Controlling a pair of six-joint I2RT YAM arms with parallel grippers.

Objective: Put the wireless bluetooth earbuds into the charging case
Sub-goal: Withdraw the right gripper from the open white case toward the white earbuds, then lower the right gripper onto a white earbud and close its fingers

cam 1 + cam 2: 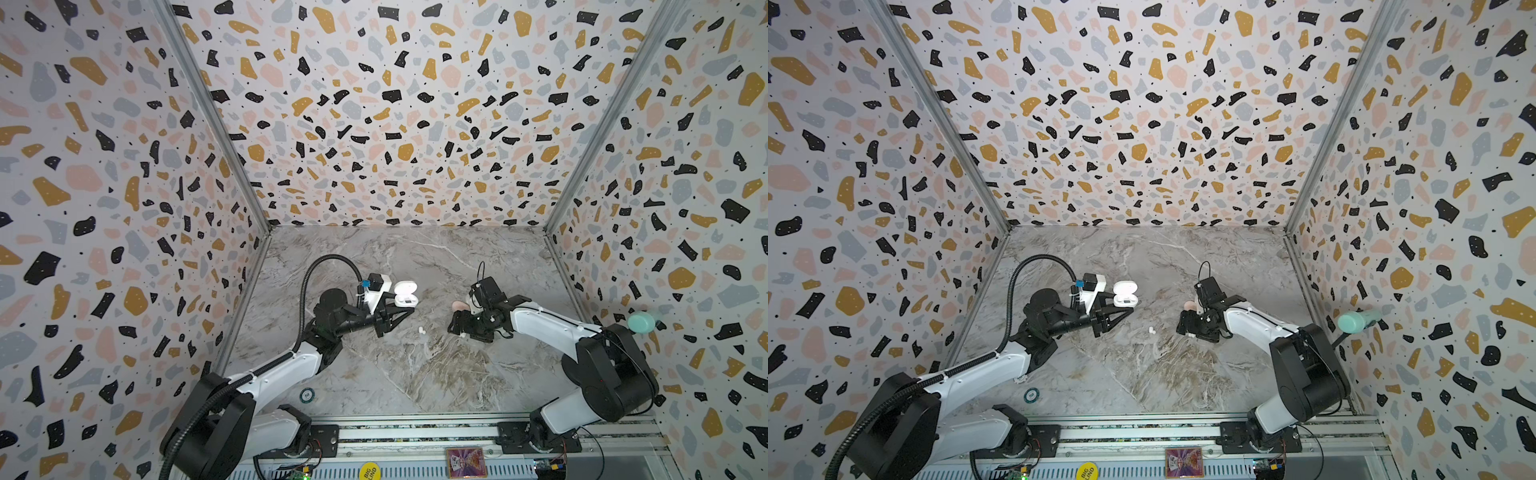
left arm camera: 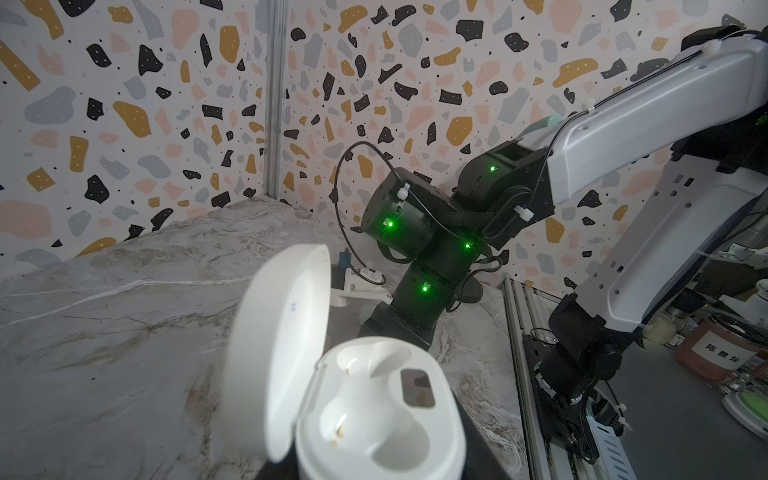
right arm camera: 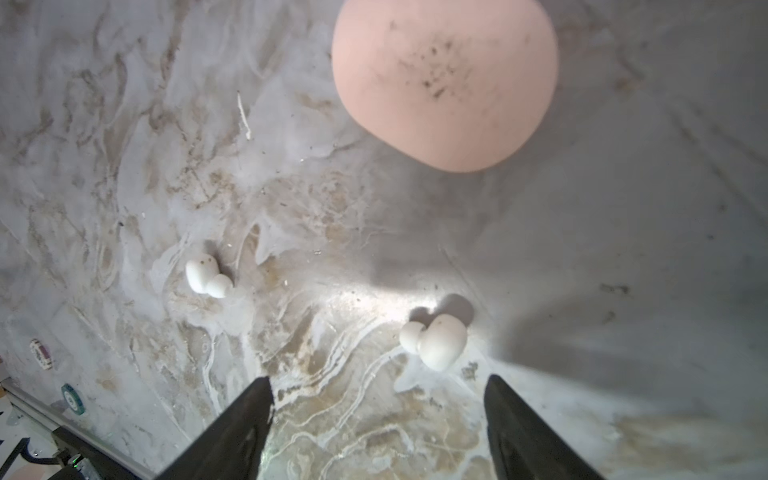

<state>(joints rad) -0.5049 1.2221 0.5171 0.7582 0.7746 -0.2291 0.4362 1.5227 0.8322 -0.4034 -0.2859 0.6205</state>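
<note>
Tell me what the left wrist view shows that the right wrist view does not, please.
Only the left wrist view: the white charging case, lid open, both sockets empty, and the right arm. Only the right wrist view: two white earbuds lying apart, a pink sponge-like pad, the open right hand. Both: the marble table.

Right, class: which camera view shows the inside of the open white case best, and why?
The left wrist view: the white case fills the foreground, lid up, both sockets empty. In both top views it is small, sockets barely readable. The right wrist view misses it.
</note>
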